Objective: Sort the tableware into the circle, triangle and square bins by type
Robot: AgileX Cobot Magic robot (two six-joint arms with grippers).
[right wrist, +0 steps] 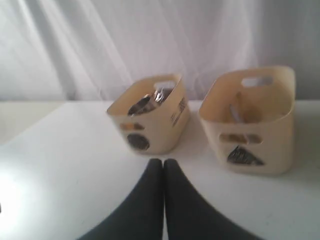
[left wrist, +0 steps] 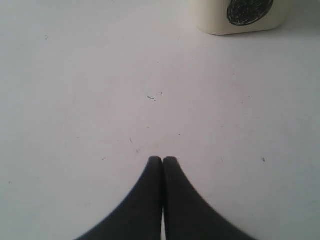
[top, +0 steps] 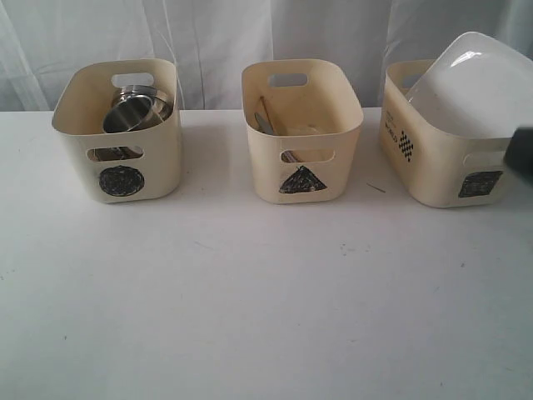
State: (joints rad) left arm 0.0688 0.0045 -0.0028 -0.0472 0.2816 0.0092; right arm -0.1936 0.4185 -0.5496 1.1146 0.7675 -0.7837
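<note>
As you scan the table [top: 250, 300], you have three bins in a row.

- Circle bin [top: 162, 158]: steel vessels [top: 133, 112] inside.
- Triangle bin [top: 266, 167]: cutlery [top: 265, 123] inside.
- Square bin [top: 433, 167]: white plate [top: 483, 83] leaning out.
- Left gripper [left wrist: 163, 159]: jaws pressed together, empty, over bare table.
- Right gripper [right wrist: 163, 161]: likewise closed, empty.
</note>
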